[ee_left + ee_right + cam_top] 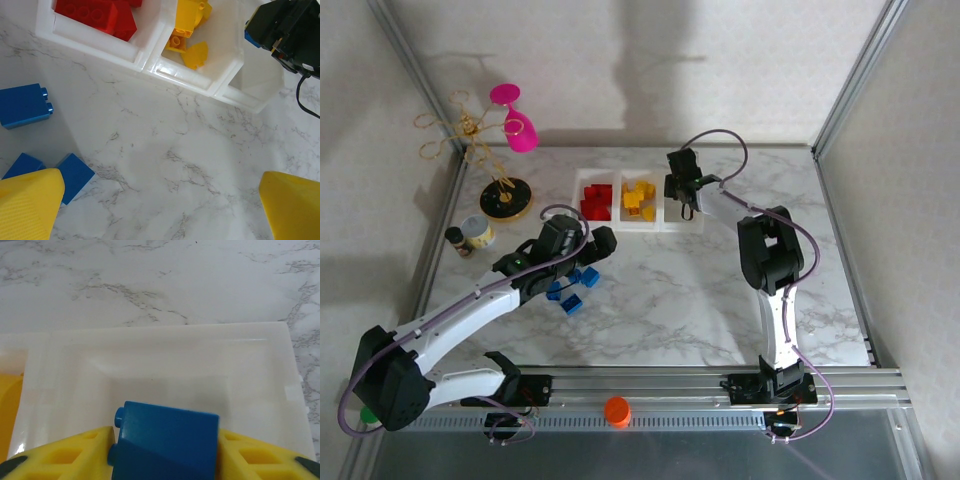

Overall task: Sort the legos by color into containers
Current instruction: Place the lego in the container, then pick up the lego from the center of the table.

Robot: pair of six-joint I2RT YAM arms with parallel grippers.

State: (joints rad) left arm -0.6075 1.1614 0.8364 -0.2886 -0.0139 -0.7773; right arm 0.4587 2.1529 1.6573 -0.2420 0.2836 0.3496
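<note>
Low in the right wrist view, you have a blue brick [167, 435] between the two yellow fingers [65, 457] of your right gripper [165, 460]. Both pads touch its sides with no gap to see, but the fingers are opening to let it go. The brick sits tilted, studs toward the left of the frame, and its lower part runs off the bottom edge. Behind it lies the white floor of the rightmost of the three bins [150, 345], with a sliver of yellow at the left edge from the middle bin.

From the top camera, your right gripper [682, 208] hangs over that rightmost compartment, in the upper middle of the frame. The bins [630, 228] sit in a row there: red bricks [595, 200] in the left one, yellow bricks [638, 198] in the middle one.

Your left gripper [588, 248] is at centre left of the top view, just above the loose blue bricks [572, 288] on the table [700, 300]. In the left wrist view its fingers [30, 205] stand spread wide at the bottom corners, holding nothing, with bare marble between them [160, 200]. One loose blue brick [22, 106] lies at the left edge, apart from the fingers. Two more [75, 177] appear just beside the tip of the lower-left finger; they lie below it and do not touch it.
</note>
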